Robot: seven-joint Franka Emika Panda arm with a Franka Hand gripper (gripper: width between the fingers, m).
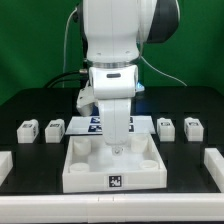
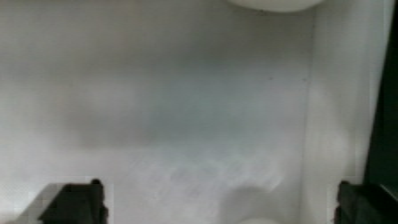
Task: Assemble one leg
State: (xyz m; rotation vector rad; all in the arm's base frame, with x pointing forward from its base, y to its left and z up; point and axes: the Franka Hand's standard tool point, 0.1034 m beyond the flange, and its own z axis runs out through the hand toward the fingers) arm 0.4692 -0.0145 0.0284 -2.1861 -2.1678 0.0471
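The large white tray-like part lies at the front centre of the black table, a tag on its front rim. My gripper hangs low over its inside, just above the floor. In the wrist view the gripper is open, its dark fingertips far apart, with the tray's blurred white floor and part of its side wall between them. Several legs stand loose on the table: two at the exterior view's left and two at its right. None is held.
The marker board lies behind the tray, partly hidden by the arm. Further white parts lie at the far left and far right front edges. A round white shape shows at the wrist view's edge.
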